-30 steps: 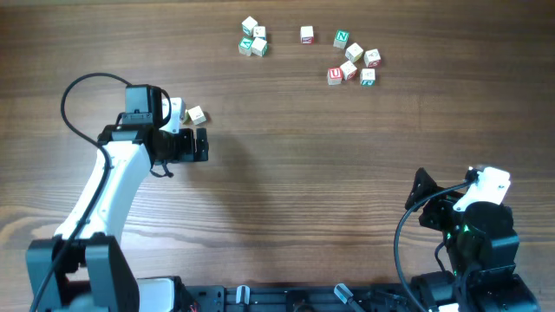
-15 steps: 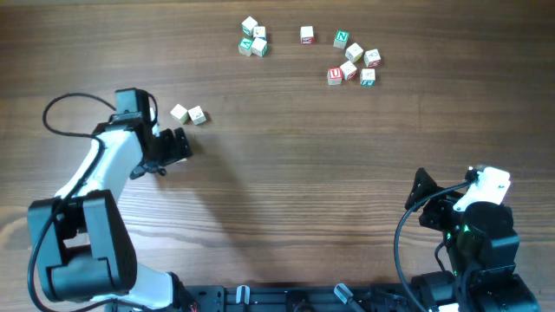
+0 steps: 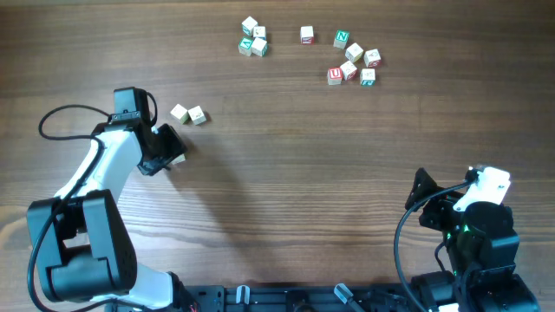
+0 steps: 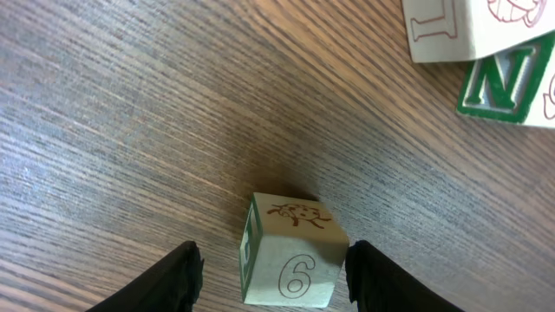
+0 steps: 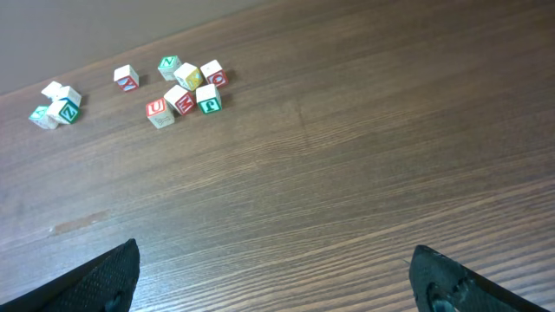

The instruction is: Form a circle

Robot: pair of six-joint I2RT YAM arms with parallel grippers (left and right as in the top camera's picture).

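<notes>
Circle [image 3: 188,114] amounts at this moment to a pair of small pale letter cubes lying side by side and touching on the left half of the wooden tabletop [image 3: 303,173], with a third cube [image 4: 290,260] lying apart from them on the side nearer the robot. The left wrist view shows the pair in its top right corner. One of them carries a green N [image 4: 507,82], the other [image 4: 460,26] has red outline print, and bare wood separates them from the third cube. That third cube bears a 6 on the face toward the camera, a small brown drawing on top and green print on its left side. It rests flat on the wood.

The left gripper [image 4: 273,260] is down at the tabletop with its fingers apart, one on each side of the 6 cube. The finger on the right of the view is at the cube's edge, while a clear gap remains between the cube and the other finger, so the cube is straddled but not clamped.

The right gripper [image 5: 273,251] hangs over bare wood at the near right, fingers spread wide with nothing between them.

Along the far edge lie a tight clump of cubes [image 3: 253,38], a single cube [image 3: 306,34] and a looser group with red and green letters [image 3: 354,57].
</notes>
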